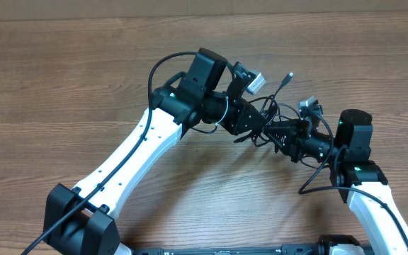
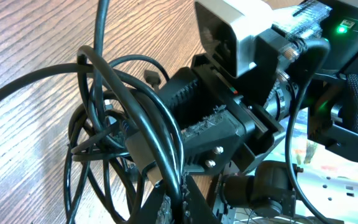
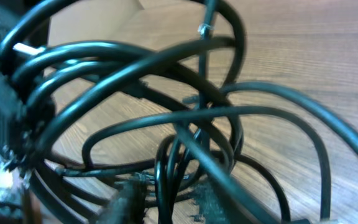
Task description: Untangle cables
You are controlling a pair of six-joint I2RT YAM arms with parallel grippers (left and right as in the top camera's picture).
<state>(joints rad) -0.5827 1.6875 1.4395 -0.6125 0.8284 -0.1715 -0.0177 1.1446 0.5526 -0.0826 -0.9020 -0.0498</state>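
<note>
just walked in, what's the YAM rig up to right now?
Both arms are working a knot of black cables above the wooden table. The left end effector and right end effector meet nose to nose inside the bundle, with loops draped around both. One plug end sticks out free. The knot is not yet undone. These views don't show whether either end effector is clamped on a strand.
</note>
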